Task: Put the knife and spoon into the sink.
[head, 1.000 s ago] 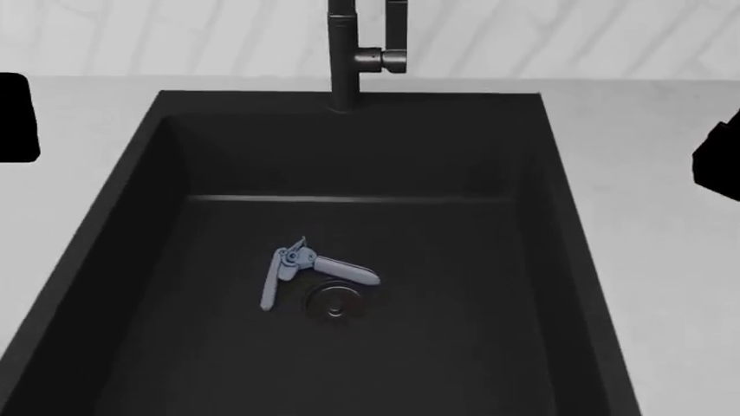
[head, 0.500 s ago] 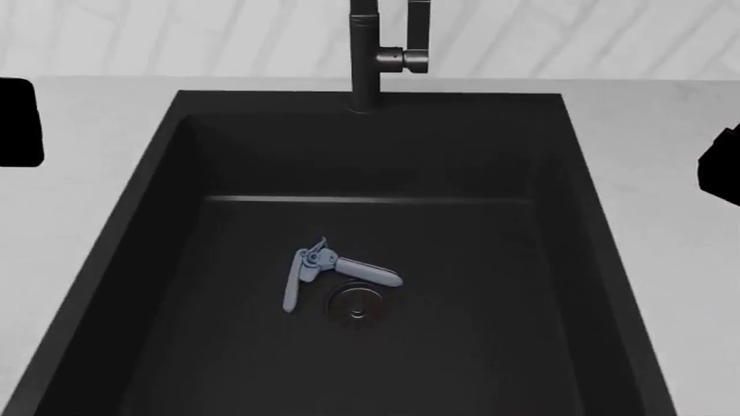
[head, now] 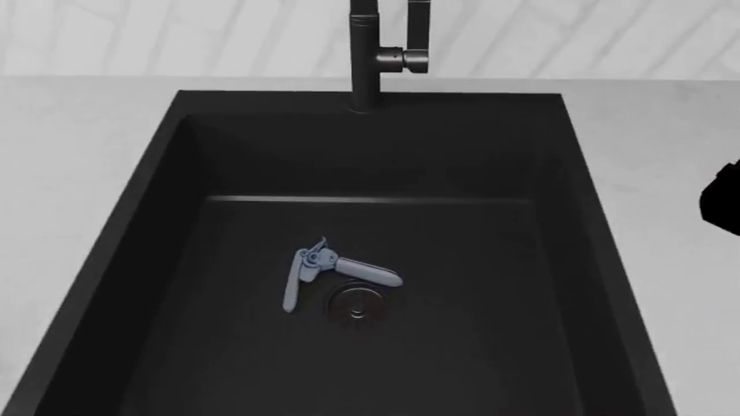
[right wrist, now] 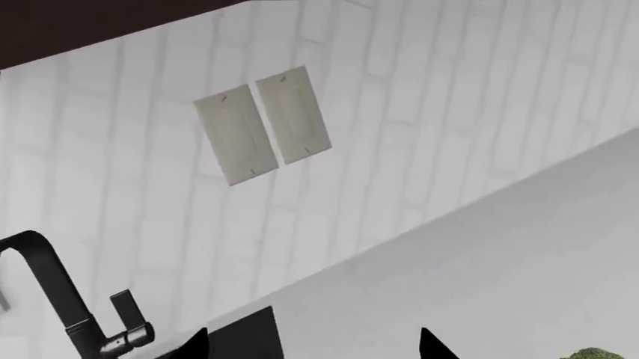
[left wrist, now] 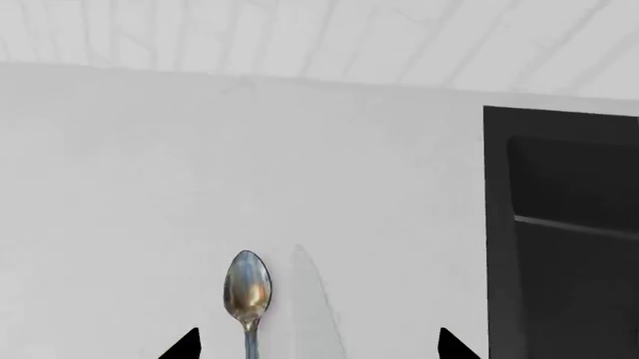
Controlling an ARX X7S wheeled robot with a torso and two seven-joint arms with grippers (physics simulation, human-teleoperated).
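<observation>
The left hand (left wrist: 314, 348) shows only its two dark fingertips at the edge of the left wrist view, set well apart, so it stands open with nothing between them. The spoon (left wrist: 248, 293) lies flat on the white table (left wrist: 150, 187) between those fingertips, nearer one of them, its shiny gold-brown bowl pointing away from the hand; no contact shows. The sink (left wrist: 559, 239) is off to one side, apart from the spoon.

The right hand (right wrist: 311, 345) likewise shows two spread fingertips, open and empty, facing the tiled wall (right wrist: 420, 112) with two pale wall plates (right wrist: 263, 124) and the dark faucet (right wrist: 60, 299).

In the head view the black sink (head: 151, 173) holds a blue-grey hinged tool (head: 329, 270) touching the round drain (head: 355, 304). The knife's pale blade shows beside the spoon in the left wrist view.
</observation>
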